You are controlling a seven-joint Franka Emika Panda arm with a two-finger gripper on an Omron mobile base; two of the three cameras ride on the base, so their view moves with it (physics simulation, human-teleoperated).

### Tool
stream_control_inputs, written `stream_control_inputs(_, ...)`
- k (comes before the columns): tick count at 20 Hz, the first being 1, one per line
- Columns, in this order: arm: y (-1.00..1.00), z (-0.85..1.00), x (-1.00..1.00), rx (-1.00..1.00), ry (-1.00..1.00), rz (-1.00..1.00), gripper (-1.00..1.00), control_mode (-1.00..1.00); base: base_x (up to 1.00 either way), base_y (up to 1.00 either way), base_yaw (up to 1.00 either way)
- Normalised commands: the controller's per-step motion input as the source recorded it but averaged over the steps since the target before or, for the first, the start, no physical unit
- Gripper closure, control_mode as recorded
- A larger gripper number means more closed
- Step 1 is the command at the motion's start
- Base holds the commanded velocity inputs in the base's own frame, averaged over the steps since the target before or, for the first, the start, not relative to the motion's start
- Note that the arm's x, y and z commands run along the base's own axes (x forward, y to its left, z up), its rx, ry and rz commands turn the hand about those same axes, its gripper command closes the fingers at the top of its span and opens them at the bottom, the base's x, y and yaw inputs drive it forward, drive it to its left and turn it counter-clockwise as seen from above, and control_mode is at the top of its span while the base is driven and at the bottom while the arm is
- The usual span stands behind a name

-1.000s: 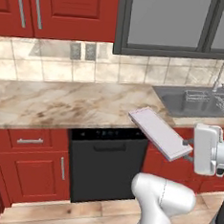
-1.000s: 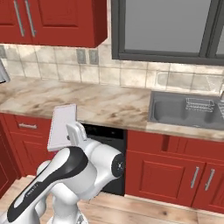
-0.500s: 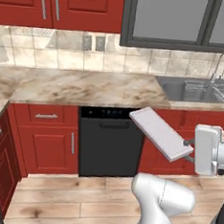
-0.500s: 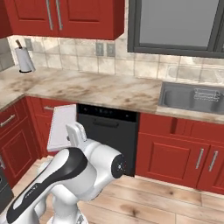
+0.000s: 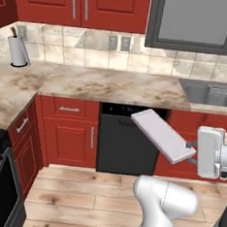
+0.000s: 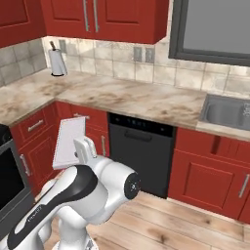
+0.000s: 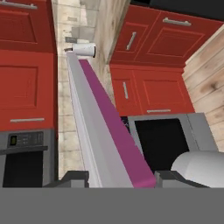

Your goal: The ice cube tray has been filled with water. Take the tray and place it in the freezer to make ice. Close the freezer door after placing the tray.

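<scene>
The tool [image 7: 113,178] is clamped on the ice cube tray [image 5: 162,135], its two dark fingertips [image 7: 72,177] pressed against either side of the slab's near end. In the left base view the tray sticks out from the white hand to the left and away, held in the air in front of the black dishwasher [image 5: 125,145] and just below the edge of the desk [image 5: 103,85]. Its pale top is plain and it tilts a little. In the right base view the tray [image 6: 70,141] rises from behind the arm's white and dark shoulder, in front of the red lower cabinets [image 6: 93,129]. The hand view looks along the tray's thin edge [image 7: 100,131], which shows a grey face and a magenta face side by side.

The marbled desk runs along the far wall and turns a corner at the left. A paper towel roll [image 5: 17,51] stands upright near that corner against the tiled backsplash [image 5: 92,48]. A steel sink [image 6: 227,112] is set into the desk at the right. Red upper cabinets [image 5: 81,5] hang above the desk. A black oven [image 6: 10,180] sits at the near left, and the floor [image 5: 79,195] is pale wood planks.
</scene>
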Motion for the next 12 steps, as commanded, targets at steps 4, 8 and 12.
stream_control_inputs(4, 0.00, 0.00, 0.00, 0.00, 0.00, 0.00, 1.00, 1.00, -0.32, 0.00, 0.33)
stream_control_inputs(8, 0.00, 0.00, 0.00, 0.00, 0.00, 0.00, 1.00, 1.00, -0.23, 0.03, 0.34)
stream_control_inputs(12, 0.00, 0.00, 0.00, 0.00, 0.00, 0.00, 1.00, 1.00, -0.18, 0.10, 0.34)
